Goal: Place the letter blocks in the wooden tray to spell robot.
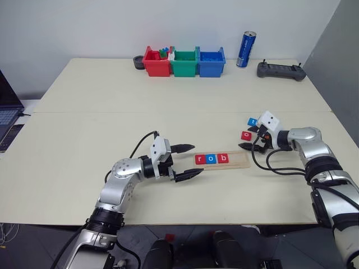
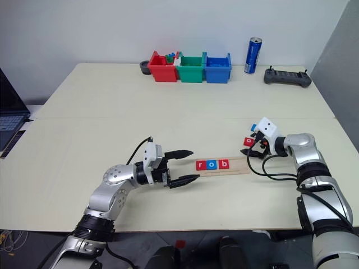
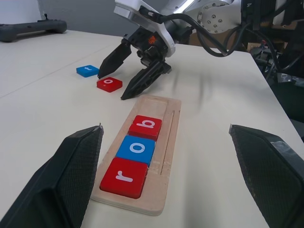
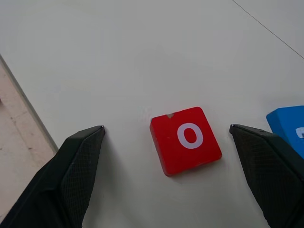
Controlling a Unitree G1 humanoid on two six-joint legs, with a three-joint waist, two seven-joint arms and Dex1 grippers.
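The wooden tray (image 1: 240, 161) lies near the table's front, holding three letter blocks in a row: red r (image 3: 124, 177), blue o (image 3: 137, 149), red b (image 3: 145, 127). Its right end is bare. My left gripper (image 1: 198, 159) stands open at the tray's left end, fingers level and pointing along it. A loose red o block (image 4: 186, 139) lies on the table just beyond the tray's right end, with a blue block (image 3: 88, 71) behind it. My right gripper (image 3: 112, 86) is open, tilted down, its fingers on either side of the red o, holding nothing.
Red (image 1: 156, 63), green (image 1: 184, 63) and blue (image 1: 211, 63) bins stand at the table's far edge, with a blue can (image 1: 245, 49) and a dark controller (image 1: 281, 70) to their right. A laptop (image 1: 8, 117) sits off the left edge.
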